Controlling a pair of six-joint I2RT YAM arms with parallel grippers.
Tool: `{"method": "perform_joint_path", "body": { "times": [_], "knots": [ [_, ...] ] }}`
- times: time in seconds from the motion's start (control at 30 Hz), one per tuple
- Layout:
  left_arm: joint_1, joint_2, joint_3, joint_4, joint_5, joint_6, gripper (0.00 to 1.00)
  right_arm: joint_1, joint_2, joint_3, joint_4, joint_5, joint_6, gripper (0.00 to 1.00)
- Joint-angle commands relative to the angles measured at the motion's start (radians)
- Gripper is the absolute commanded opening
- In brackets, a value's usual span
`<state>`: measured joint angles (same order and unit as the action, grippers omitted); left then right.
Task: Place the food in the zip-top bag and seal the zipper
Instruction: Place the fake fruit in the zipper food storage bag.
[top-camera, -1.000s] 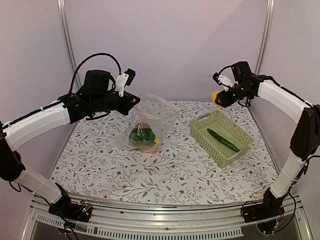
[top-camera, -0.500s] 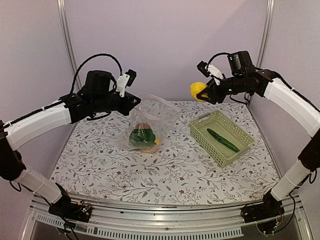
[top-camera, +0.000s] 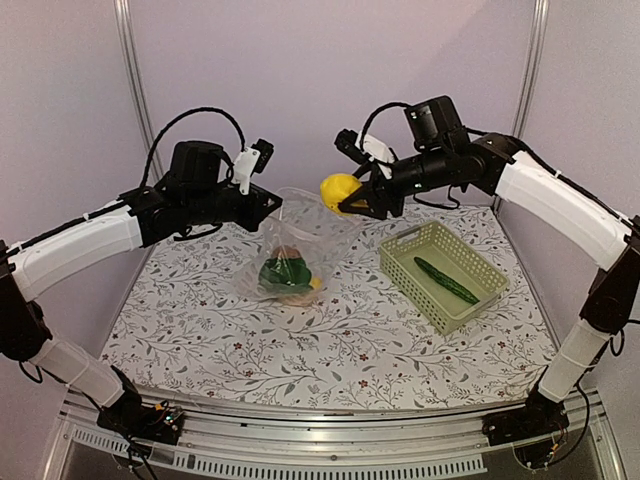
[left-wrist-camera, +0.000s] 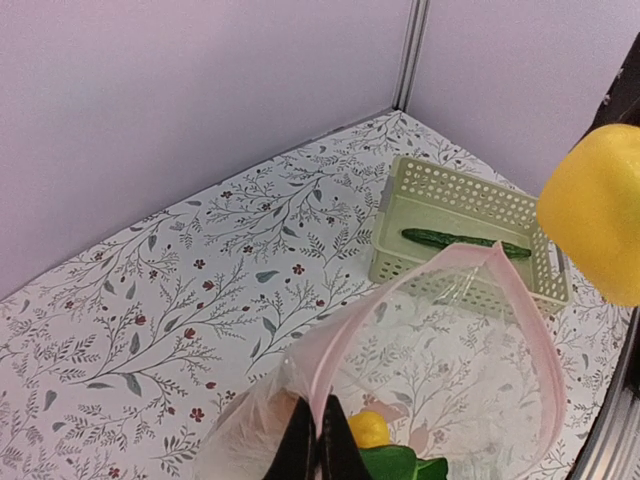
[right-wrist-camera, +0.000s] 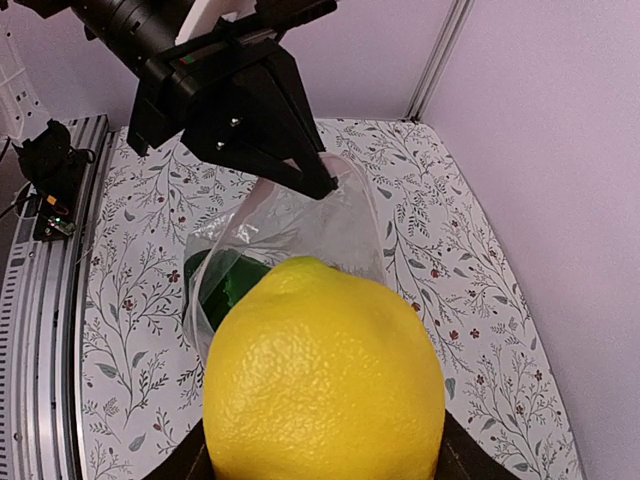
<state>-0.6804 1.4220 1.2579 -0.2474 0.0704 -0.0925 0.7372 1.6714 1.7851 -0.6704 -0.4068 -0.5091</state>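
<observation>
The left arm is stretched from the near left corner toward the far edge of the counter (top-camera: 330, 350), with its forearm held roughly level and turned inward. The left end effector (top-camera: 272, 200) is clenched on the rim of the zip-top bag (top-camera: 305, 235), which is held upright by that pinch. The bag's bottom is rested on the counter around the middle, somewhat toward the far edge. In the left wrist view the zipper (left-wrist-camera: 523, 330) is seen as an open pale pink loop, so the mouth is unsealed. Inside the bag a leafy green vegetable (top-camera: 283, 272), a reddish-brown round piece (top-camera: 290, 253) and a smaller yellow fruit (left-wrist-camera: 368, 428) are seen. The right arm is raised from the near right corner, its elbow is carried high by the right edge, and its forearm is reached leftward above the far edge. A large yellow round fruit (top-camera: 340, 190) is grasped in the right end effector (top-camera: 350, 198). It is held in the air near the bag's raised mouth, on the side facing the right edge. Toward the right edge a pale green basket (top-camera: 410, 290) is set on the counter, and the dark green cucumber (top-camera: 447, 281) is laid inside it, apart from both arms.
</observation>
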Motion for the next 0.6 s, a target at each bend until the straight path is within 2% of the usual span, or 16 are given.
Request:
{"method": "perform_joint_path", "body": {
  "times": [0.0, 0.2, 0.3, 0.47, 0.57],
  "knots": [
    [-0.008, -0.004, -0.008, 0.012, 0.015, 0.014, 0.0, 0.036, 0.081, 0.067, 0.003, -0.003, -0.012, 0.36],
    [-0.009, -0.017, -0.009, 0.011, 0.02, 0.013, 0.0, 0.061, 0.161, 0.117, 0.018, 0.005, -0.004, 0.36],
    [-0.01, -0.024, -0.008, 0.013, 0.022, 0.013, 0.0, 0.061, 0.187, 0.131, 0.021, 0.012, 0.007, 0.4],
    [-0.011, -0.033, -0.009, 0.012, 0.023, 0.014, 0.0, 0.074, 0.216, 0.137, 0.02, 0.073, 0.023, 0.63],
    [-0.011, -0.035, -0.01, 0.013, 0.022, 0.014, 0.0, 0.081, 0.212, 0.138, -0.002, 0.071, 0.021, 0.72]
  ]
}}
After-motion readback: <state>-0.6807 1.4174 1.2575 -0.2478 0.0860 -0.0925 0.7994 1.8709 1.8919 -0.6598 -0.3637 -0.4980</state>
